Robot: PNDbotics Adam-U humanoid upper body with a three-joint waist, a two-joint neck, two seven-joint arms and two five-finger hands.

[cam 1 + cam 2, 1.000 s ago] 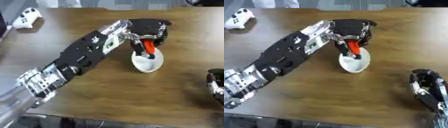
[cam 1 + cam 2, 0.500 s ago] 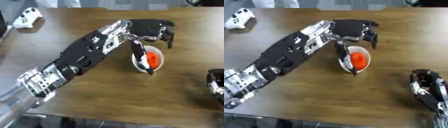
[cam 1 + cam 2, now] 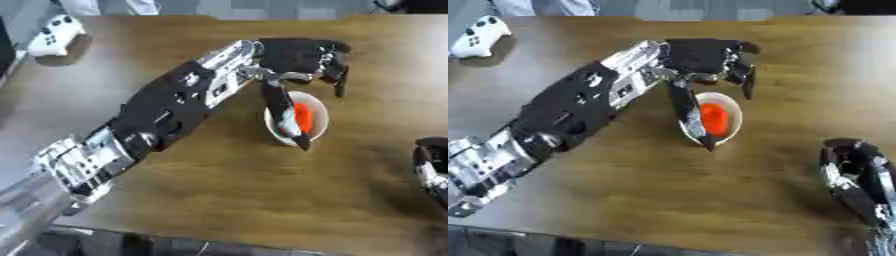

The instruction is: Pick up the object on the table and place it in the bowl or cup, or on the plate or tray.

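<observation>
Orange object [image 3: 713, 119] sits inside the small white bowl [image 3: 732, 111], which stands on the brown bench [image 3: 667, 190] about mid-way across. I can't make out what the object is beyond its colour and a rounded, elongated shape.

My left hand [image 3: 302, 56] is poised over the bowl's far rim, the arm reaching in diagonally from the lower left. Its fingers [image 3: 748, 75] are spread and hanging downward, holding nothing; the thumb [image 3: 284, 114] runs straight down across the bowl's left side, its tip past the near rim. Whether the thumb actually touches the bowl I can't tell from these views; it may only pass in front of it.

My right hand [image 3: 857, 180] rests near the lower right corner of the right eye view, well apart from the bowl, fingers relaxed and empty.

A white game controller [image 3: 55, 36] lies at the far left of the bench, well away from the bowl.
</observation>
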